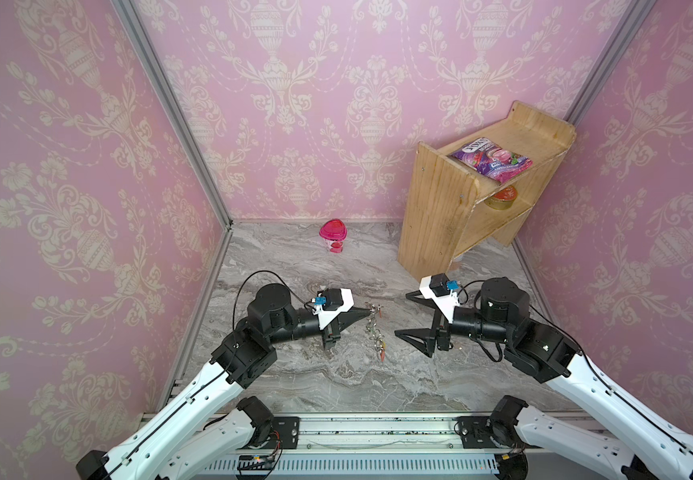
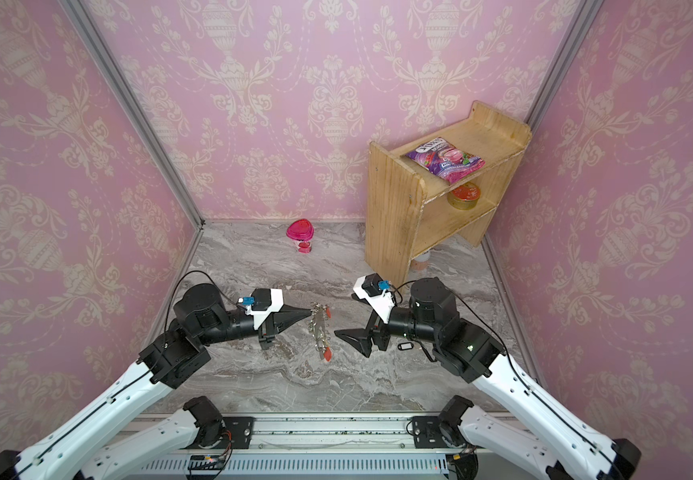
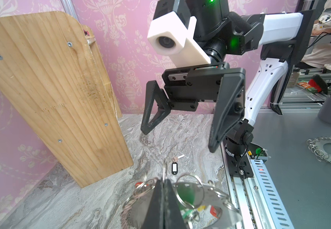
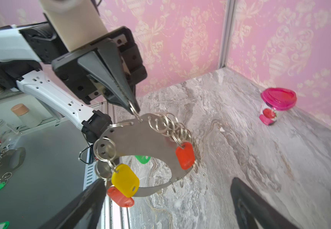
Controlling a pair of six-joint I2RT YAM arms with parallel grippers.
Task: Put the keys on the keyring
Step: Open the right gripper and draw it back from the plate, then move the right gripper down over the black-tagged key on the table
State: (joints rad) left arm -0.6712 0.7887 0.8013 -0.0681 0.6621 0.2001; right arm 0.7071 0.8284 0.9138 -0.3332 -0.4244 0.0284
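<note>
**Left arm** (image 1: 195, 390) and **right arm** (image 1: 598, 399): a matching pair. The white moulded links are pierced by small slots and holes, and black cylindrical and box-shaped joint housings (image 1: 272, 305) join them.

**Cabling:** a thin black cable (image 1: 238, 293) runs outside each arm to the wrist.

**Wrists:** each bears a white block-shaped camera housing (image 1: 334, 305) with a round dark lens (image 3: 165, 41) and a blue connector (image 1: 320, 302).

**Left gripper** (image 1: 367, 313) and **right gripper** (image 1: 401, 314): all black, with triangular fingers (image 3: 230, 103) on a flat rail body fastened by black screws (image 3: 218, 81).

**Indicators:** green lights (image 3: 234, 41) glow on the right arm's joints.
</note>
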